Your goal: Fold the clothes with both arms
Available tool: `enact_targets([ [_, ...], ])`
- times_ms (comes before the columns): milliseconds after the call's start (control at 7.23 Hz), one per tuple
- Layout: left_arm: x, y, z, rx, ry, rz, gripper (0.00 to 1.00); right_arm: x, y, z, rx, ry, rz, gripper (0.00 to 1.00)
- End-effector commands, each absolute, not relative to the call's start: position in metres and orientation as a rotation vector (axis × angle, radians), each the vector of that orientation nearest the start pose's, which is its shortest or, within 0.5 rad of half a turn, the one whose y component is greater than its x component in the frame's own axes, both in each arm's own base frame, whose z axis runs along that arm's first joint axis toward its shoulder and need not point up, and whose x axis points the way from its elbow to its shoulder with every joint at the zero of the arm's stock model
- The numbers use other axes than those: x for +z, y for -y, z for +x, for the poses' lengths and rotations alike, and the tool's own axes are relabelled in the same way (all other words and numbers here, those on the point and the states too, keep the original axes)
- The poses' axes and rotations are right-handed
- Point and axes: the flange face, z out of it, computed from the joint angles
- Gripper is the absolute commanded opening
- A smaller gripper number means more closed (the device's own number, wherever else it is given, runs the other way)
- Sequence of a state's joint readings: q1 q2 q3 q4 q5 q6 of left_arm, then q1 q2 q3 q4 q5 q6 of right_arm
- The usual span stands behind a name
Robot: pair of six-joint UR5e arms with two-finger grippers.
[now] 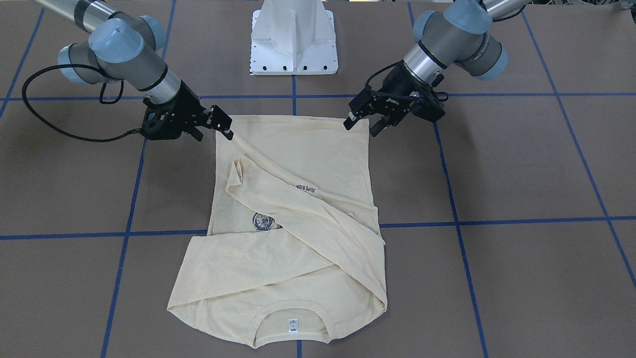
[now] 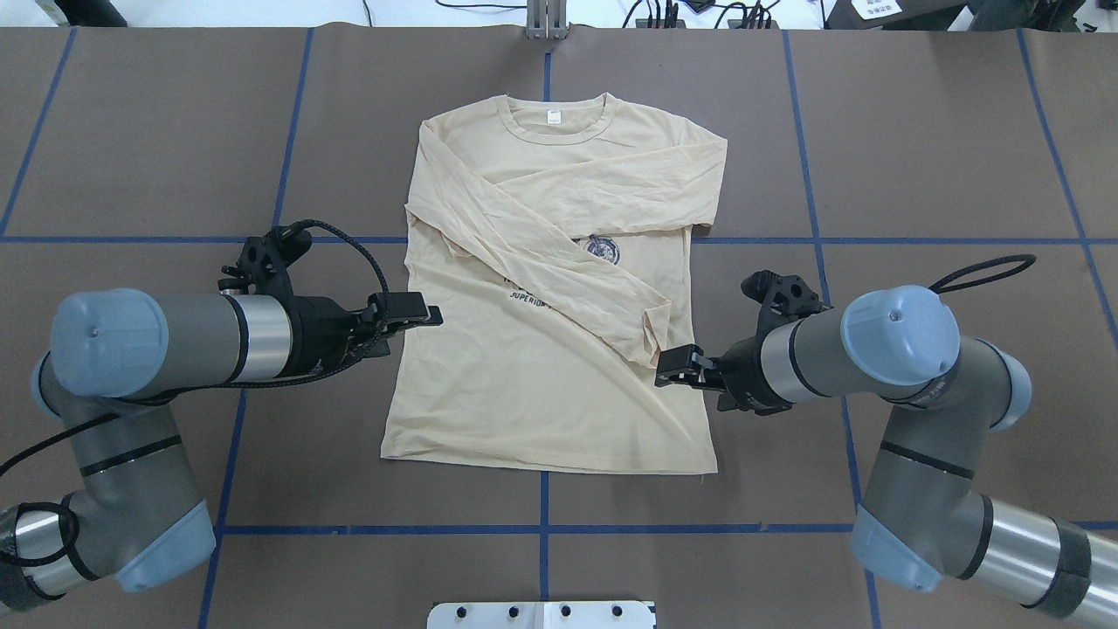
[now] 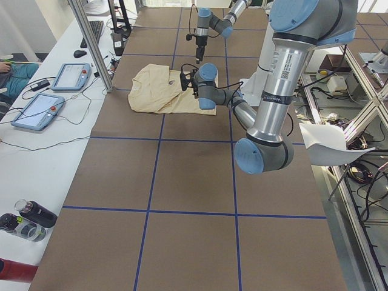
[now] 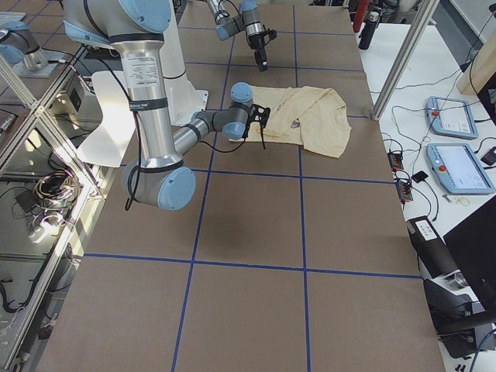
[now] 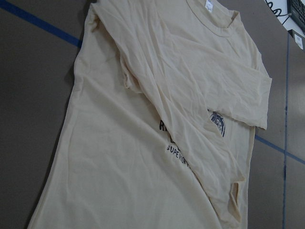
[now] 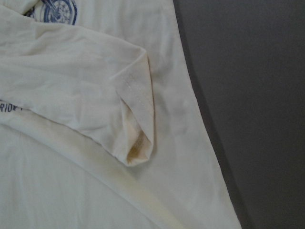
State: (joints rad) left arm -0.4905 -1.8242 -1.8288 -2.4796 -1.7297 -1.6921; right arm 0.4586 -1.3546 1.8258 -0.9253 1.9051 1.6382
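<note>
Brown table [image 2: 917, 131] taped in blue squares carries the shirt [image 2: 524, 402], flat at the middle, front up, collar away from the robot. Both sleeves [image 2: 559, 266] cross the chest and hide most of the print [image 2: 603, 251]; only "SUPERIOR" and part of a round badge can be read. Left gripper [image 1: 361, 128] hovers at one side edge, right gripper [image 1: 213, 133] at the other beside a cuff [image 6: 138, 148]. Both have jaws apart, holding nothing. Their fingers fall outside both wrist views.
</note>
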Motion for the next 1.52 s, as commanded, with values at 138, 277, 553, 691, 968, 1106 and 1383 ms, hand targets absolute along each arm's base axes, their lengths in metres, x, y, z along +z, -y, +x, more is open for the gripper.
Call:
enact_targets([
  [138, 0.296, 0.356, 0.448, -0.389, -1.432, 0.128, 0.99, 0.376, 0.315, -0.469, 0.291, 1.091, -0.091, 1.0],
  [277, 0.293, 0.355, 0.448, -0.384, -1.438, 0.126, 0.99, 0.379, 0.312, -0.464, 0.291, 1.086, -0.093, 1.0],
  [553, 0.294, 0.355, 0.448, -0.383, -1.437, 0.126, 0.99, 0.377, 0.311, -0.465, 0.288, 1.089, -0.095, 0.91],
  [691, 0.294, 0.355, 0.447, -0.383, -1.437, 0.126, 0.99, 0.376, 0.31, -0.465, 0.287, 1.092, -0.099, 0.89],
  [968, 0.296, 0.355, 0.448, -0.382, -1.432, 0.125, 0.99, 0.373, 0.307, -0.472, 0.285, 1.072, -0.107, 0.88],
  [1106, 0.297, 0.355, 0.448, -0.382, -1.431, 0.125, 0.99, 0.373, 0.306, -0.473, 0.285, 1.061, -0.111, 0.88],
  [1383, 0.297, 0.356, 0.448, -0.383, -1.43, 0.126, 0.99, 0.373, 0.305, -0.474, 0.285, 1.059, -0.111, 0.69],
])
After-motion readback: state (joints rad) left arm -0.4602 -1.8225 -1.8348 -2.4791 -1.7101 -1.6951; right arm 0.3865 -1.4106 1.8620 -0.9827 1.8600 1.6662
